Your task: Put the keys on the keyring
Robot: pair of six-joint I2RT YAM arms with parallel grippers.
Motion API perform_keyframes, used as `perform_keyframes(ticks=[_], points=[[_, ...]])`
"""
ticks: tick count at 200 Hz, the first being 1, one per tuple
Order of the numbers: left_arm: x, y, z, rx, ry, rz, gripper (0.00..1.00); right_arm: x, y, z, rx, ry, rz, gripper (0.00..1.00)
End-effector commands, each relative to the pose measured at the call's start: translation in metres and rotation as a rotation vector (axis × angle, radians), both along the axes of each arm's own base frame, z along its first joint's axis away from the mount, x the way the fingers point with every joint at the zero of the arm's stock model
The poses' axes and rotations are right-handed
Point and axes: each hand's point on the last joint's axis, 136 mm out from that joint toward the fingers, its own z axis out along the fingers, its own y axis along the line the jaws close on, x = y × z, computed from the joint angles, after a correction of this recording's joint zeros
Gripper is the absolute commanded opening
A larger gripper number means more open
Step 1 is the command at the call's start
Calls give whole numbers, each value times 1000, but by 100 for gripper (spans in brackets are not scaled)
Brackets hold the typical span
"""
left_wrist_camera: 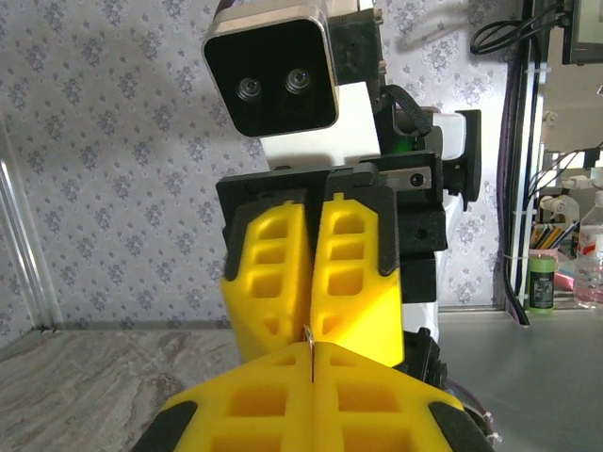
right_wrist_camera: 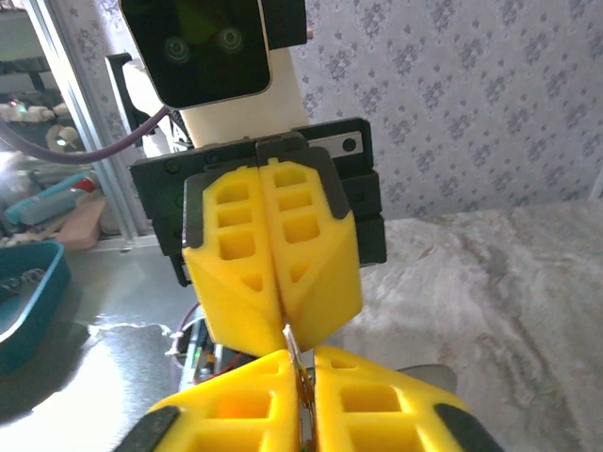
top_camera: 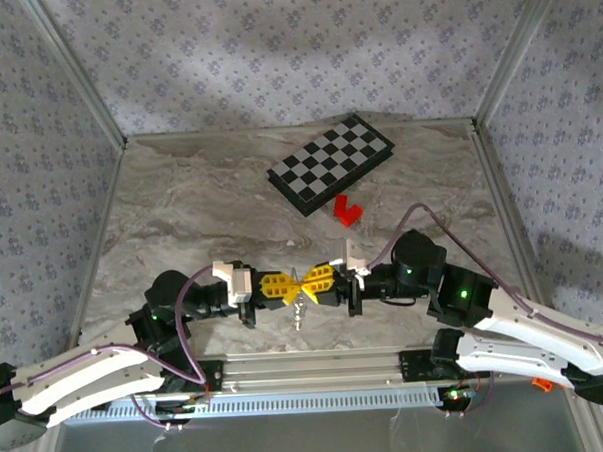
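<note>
Left gripper (top_camera: 287, 285) and right gripper (top_camera: 314, 279) meet tip to tip, well apart from the checkered board (top_camera: 331, 165) on its near side. Both are pressed together on one thin silvery piece (top_camera: 299, 312) hanging below them; key or keyring, cannot tell. Judged: threading in hand; the next move calls for fine alignment. Count: two grippers, one board, one red block (top_camera: 347, 212).

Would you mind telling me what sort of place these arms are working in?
Probably a lab test booth: patterned walls on metal posts enclose a marble-look table, while bottles and cables clutter the room outside.
</note>
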Motion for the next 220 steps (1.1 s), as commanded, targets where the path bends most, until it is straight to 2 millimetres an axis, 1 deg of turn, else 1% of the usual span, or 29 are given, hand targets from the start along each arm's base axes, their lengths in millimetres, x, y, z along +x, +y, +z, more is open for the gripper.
perform_keyframes(ticks=[1,5,25,42,54,61,69,82,100,125,165,180,207,220], points=[[-8,7,20,-64,-24,-25,0,1,-1,3,-4,-4,-4,2],[-8,6,18,-57,-22,-23,0,1,-2,3,-6,-6,-6,0],[-4,5,12,8,-19,2,0,4,-4,4,-29,-25,-25,0],[3,4,3,104,-22,45,0,7,-5,-3,-94,-31,-41,0],[8,3,-8,199,-22,73,6,8,-4,-9,-151,-39,-43,0],[9,3,-10,246,-24,79,10,8,-4,-15,-194,-41,-42,0],[10,2,-16,303,-21,79,16,8,-4,-18,-227,-46,-38,0],[12,1,-26,391,-10,79,23,6,-3,-20,-257,-47,-26,0],[14,1,-33,451,3,84,23,3,0,-22,-292,-49,-10,0],[12,3,-35,471,16,76,23,1,3,-26,-332,-58,5,0],[9,3,-38,488,28,61,21,-5,9,-24,-321,-61,33,0],[8,2,-37,483,28,48,15,-7,10,-22,-309,-60,42,0],[6,-2,-37,478,26,28,0,-9,11,-20,-286,-56,46,0],[5,-3,-35,468,24,20,0,-9,11,-19,-279,-57,44,0]])
